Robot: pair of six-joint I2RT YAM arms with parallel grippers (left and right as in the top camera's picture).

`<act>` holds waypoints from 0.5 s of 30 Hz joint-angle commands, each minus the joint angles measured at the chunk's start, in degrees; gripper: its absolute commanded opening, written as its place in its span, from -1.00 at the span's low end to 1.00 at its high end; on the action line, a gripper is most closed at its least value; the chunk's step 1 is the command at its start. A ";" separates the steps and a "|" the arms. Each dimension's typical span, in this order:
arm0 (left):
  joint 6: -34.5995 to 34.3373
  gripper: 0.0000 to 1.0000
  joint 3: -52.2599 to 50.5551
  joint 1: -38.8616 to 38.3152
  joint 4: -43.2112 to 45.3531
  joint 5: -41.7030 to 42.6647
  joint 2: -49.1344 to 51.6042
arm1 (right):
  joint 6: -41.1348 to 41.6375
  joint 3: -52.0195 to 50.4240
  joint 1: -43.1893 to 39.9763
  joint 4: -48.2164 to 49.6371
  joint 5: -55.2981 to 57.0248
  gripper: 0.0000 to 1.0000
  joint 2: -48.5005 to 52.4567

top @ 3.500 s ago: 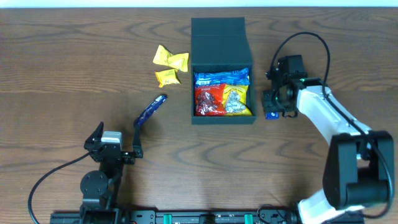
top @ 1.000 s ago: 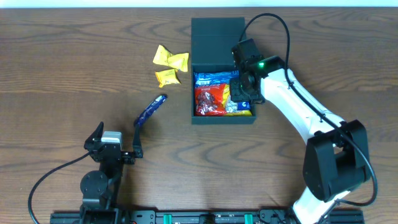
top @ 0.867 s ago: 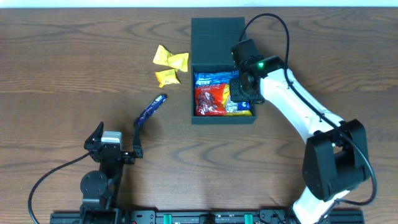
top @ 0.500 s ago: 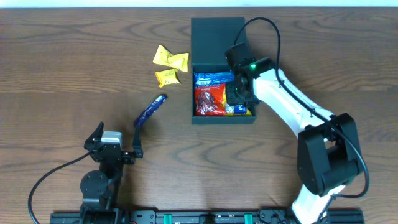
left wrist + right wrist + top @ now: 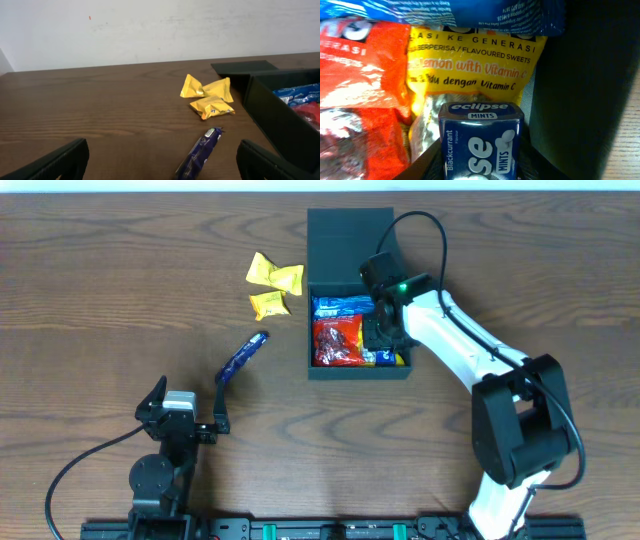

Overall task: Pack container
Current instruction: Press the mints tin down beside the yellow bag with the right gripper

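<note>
The dark teal-black square container (image 5: 358,371) stands open at the table's middle, its flap lid (image 5: 350,240) folded back. Inside lie a blue packet (image 5: 340,306), a red packet (image 5: 335,342) and a yellow sweets packet (image 5: 475,65). My right gripper (image 5: 385,338) is down inside the container's right side, shut on a blue Eclipse mints tin (image 5: 481,140) held over the yellow packet beside the container's right wall (image 5: 585,85). My left gripper (image 5: 190,405) is open and empty at the front left, with a blue snack bar (image 5: 200,155) lying ahead of it.
Two yellow packets (image 5: 272,284) lie left of the container and also show in the left wrist view (image 5: 209,96). The blue snack bar (image 5: 243,356) lies between them and my left gripper. The right arm's cable (image 5: 430,230) arches over the lid.
My right gripper has carried the mints tin from the table right of the container over its wall and down into its right side. The left arm has not moved.
</note>
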 commanded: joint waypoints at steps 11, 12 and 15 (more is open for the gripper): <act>-0.22 0.91 -0.63 -0.09 -2.64 0.07 -0.13 | 0.72 2.73 -0.28 -1.99 1.68 -0.27 1.18; -0.20 0.90 -0.63 -0.09 -2.67 0.07 -0.13 | 0.74 3.10 -0.26 -2.29 2.08 -0.27 1.18; -0.20 0.91 -0.63 -0.09 -2.67 0.07 -0.13 | 0.76 3.56 -0.26 -2.62 2.99 -0.28 1.18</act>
